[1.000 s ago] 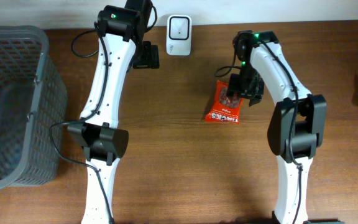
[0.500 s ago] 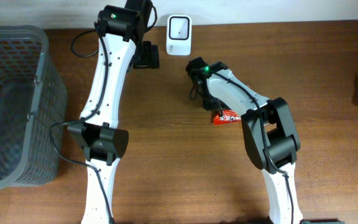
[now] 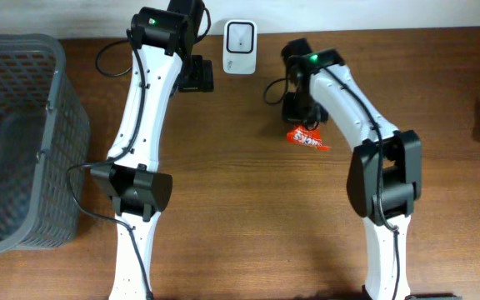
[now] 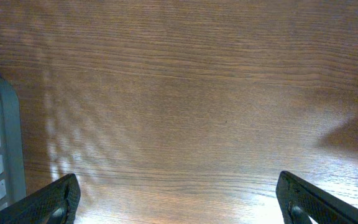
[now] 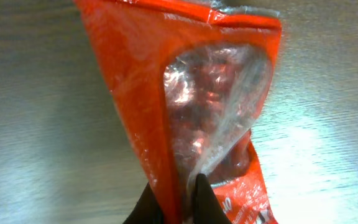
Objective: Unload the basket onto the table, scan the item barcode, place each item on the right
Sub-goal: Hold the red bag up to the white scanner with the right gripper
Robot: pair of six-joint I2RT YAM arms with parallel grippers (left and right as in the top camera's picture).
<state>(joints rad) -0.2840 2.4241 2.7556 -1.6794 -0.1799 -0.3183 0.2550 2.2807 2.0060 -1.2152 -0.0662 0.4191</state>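
Right claw (image 5: 174,198) clamped on one edge of the red snack bag (image 5: 185,112), which hangs from its tips. The scanner (image 3: 240,37) sits near this claw, not touching. Left claw (image 4: 179,202) spread wide, empty. Judged: pickup done; no barcode visible, presenting it to the scanner not yet done.

Glare on the snack bag (image 5: 197,106) and table (image 4: 185,193); soft focus.

We now have the right gripper (image 5: 178,199) pinched shut on the red snack packet (image 5: 188,106) (a second ago its jaws stood part open over it). The packet no longer lies flat and shows crumpled and edge-on from overhead. The arm swung left, below the white scanner (image 3: 240,36), then came back right.
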